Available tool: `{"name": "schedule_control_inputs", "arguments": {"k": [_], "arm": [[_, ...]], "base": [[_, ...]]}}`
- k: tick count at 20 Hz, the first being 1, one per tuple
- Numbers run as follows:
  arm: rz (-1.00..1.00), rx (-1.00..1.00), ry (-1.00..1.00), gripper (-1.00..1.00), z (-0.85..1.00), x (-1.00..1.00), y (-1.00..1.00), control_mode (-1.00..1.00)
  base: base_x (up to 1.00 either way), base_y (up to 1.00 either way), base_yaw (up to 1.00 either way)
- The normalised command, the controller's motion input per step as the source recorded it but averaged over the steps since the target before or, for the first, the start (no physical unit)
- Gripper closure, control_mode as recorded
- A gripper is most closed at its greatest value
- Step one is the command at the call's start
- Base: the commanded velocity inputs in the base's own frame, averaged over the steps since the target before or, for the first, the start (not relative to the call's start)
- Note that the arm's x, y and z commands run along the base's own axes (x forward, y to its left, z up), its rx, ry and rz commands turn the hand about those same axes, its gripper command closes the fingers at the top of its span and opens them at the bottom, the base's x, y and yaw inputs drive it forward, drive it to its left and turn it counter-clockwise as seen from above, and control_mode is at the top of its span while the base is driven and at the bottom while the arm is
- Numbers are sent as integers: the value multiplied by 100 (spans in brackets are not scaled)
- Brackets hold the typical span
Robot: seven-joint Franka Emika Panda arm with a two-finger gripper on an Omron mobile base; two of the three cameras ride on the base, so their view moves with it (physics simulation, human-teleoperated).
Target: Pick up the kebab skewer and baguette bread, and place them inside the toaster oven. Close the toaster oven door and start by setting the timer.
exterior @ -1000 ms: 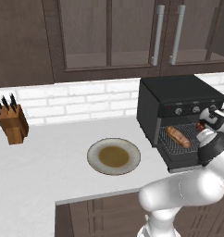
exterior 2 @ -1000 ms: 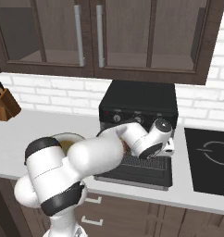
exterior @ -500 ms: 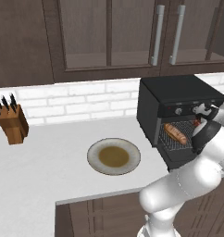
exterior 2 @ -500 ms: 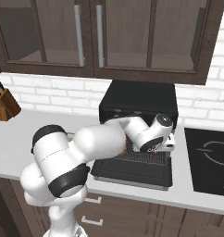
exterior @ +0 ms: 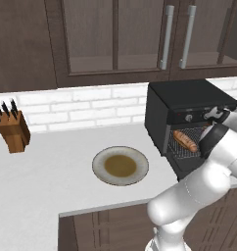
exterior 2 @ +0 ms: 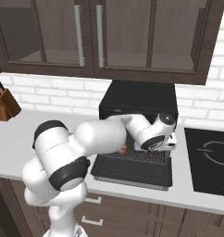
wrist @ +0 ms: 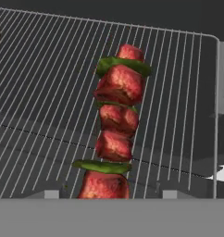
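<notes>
One kebab skewer (wrist: 115,134) and one baguette bread (exterior: 185,140) are seen on the wire rack (wrist: 178,92) inside the single toaster oven (exterior: 181,105), whose door (exterior 2: 132,170) lies dropped open. One plate (exterior: 120,165) sits mid-bench. The gripper (wrist: 104,196) is reached into the oven, fingertips spread either side of the skewer's near end; whether it is gripped cannot be told.

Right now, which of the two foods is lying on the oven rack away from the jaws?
The baguette bread, the golden-brown loaf on the rack; the kebab skewer is at the jaws.
</notes>
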Motion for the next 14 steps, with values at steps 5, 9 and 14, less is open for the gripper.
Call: {"name": "schedule_control_inputs", "arguments": {"k": [5, 9, 14], "arm": [[0, 0, -5, -100, 13, -27, 0, -100], [-1, 0, -4, -100, 11, -69, 17, -100], [-5, 0, 2, -100, 1, -66, 20, -100]], "base": [[0, 0, 0], [0, 0, 0], [0, 0, 0]]}}
